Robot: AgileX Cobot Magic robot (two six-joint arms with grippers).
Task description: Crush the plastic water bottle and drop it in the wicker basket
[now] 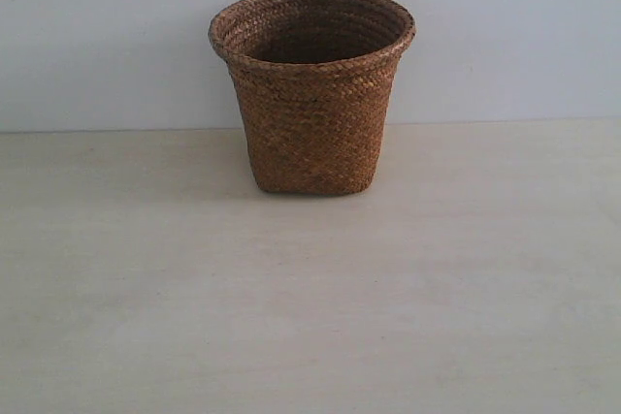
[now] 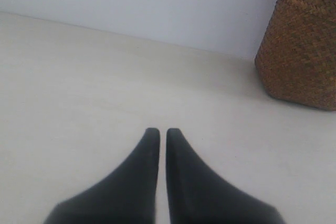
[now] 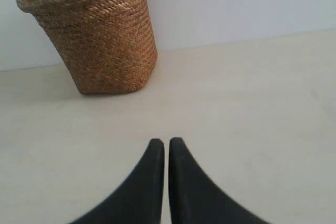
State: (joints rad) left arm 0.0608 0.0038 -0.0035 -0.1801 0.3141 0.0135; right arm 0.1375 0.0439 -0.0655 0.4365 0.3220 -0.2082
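The brown wicker basket (image 1: 312, 94) stands upright at the back middle of the pale table, close to the wall. It also shows in the left wrist view as a wicker basket (image 2: 302, 45) and in the right wrist view as the same basket (image 3: 97, 35). The plastic water bottle is out of view in every frame; the basket's inside is dark and I cannot see into it. My left gripper (image 2: 163, 132) is shut with nothing between its black fingers, well above the bare table. My right gripper (image 3: 166, 142) is likewise shut and holds nothing. Neither gripper appears in the exterior view.
A pale wooden table (image 1: 310, 317) stretches in front of the basket. A plain light wall (image 1: 97, 36) rises right behind the basket.
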